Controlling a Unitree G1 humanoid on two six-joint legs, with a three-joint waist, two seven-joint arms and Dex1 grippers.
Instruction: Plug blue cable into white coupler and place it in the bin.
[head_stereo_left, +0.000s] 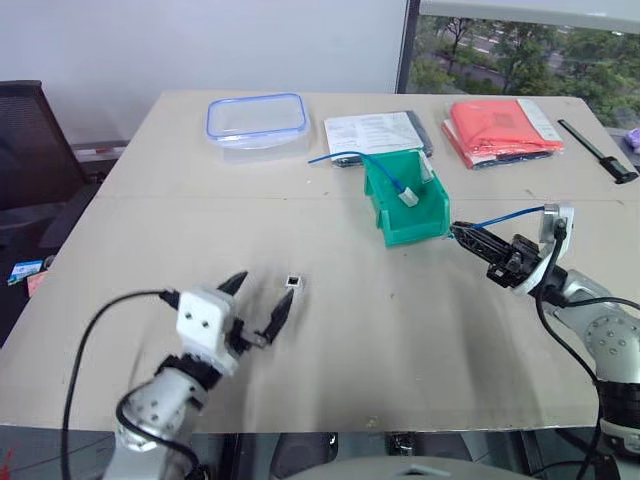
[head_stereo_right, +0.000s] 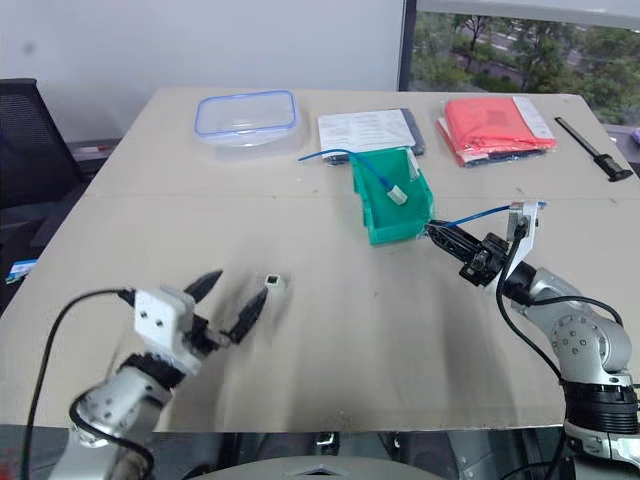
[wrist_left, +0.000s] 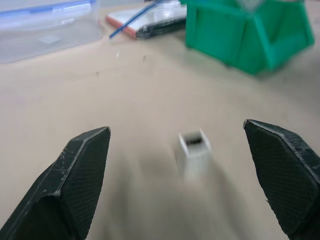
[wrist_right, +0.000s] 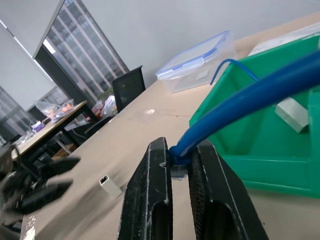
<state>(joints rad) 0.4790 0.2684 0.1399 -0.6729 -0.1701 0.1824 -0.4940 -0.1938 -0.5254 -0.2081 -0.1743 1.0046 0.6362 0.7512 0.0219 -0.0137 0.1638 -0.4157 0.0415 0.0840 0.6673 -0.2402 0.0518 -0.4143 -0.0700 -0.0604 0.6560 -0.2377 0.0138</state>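
Your left end effector (head_stereo_left: 262, 296) gapes over the tan surface (head_stereo_left: 400, 330), the white coupler (head_stereo_left: 292, 282) just beyond its fingertips; your right end effector (head_stereo_left: 462, 234) pinches the blue cable (head_stereo_left: 505, 216) beside the bin (head_stereo_left: 405, 212).

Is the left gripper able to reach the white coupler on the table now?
Probably yes. The left gripper is open, the white coupler stands just beyond its fingertips, and nothing lies between them.

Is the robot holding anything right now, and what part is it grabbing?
Yes. The right tool is shut on the short thin bright-blue cable, pinching it at its plug end. The left tool is open and holds nothing; the tiny white plastic coupler sits just beyond its fingertips.
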